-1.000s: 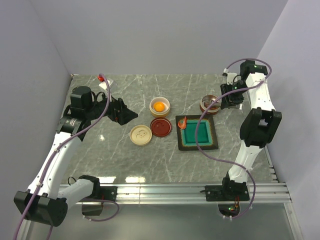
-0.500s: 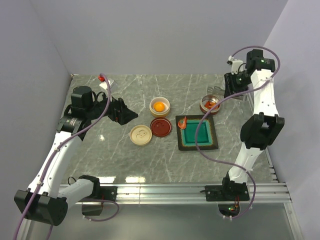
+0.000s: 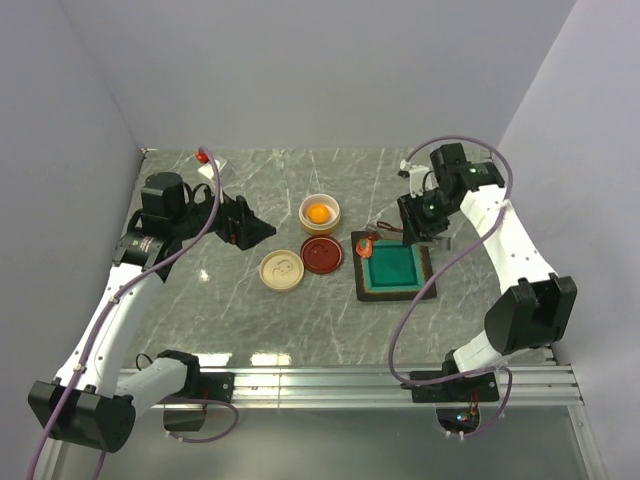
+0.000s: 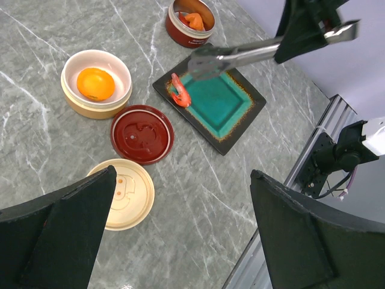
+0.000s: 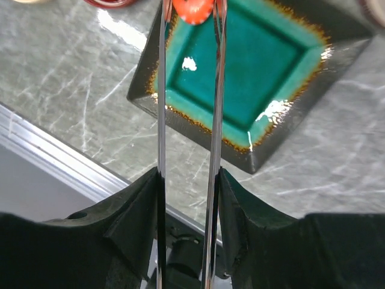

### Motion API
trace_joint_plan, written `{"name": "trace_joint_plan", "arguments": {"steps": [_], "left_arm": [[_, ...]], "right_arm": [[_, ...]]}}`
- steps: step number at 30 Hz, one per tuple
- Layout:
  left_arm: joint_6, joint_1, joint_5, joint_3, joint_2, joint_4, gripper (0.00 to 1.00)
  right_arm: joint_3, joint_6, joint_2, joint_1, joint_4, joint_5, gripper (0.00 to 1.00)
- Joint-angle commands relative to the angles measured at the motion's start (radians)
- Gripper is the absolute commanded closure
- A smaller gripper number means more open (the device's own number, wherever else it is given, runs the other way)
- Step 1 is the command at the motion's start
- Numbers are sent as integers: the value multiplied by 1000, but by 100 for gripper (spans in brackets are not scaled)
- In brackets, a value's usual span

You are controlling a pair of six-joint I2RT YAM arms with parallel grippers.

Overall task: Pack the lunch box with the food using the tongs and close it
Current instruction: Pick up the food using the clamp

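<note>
My right gripper is shut on the silver tongs and hangs over the teal tray. The tong tips stand apart just above a red shrimp piece lying on the tray's left rim. I cannot tell whether they touch it. A cream round box holds the orange disc. A red-brown round box holds more shrimp pieces; the right arm hides it in the top view. A red lid and a cream lid lie flat. My left gripper is open, high at the left.
A small red-and-white object lies at the back left corner. Walls close the table on three sides. An aluminium rail runs along the near edge. The right arm's cable loops over the tray's near side.
The right arm has swung from the back right, by the red-brown box, forward and left over the teal tray with the tongs. The left arm has not moved.
</note>
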Motion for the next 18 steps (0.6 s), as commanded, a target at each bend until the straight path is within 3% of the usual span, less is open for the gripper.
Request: {"name": "trace_joint_plan", "arguments": {"steps": [1, 18], "left_arm": [[-3, 5, 14, 8, -28, 30, 1], [-5, 5, 10, -15, -33, 47, 1]], "right_arm": [[-55, 82, -11, 19, 134, 49, 52], [-176, 150, 35, 62, 266, 106, 53]]}}
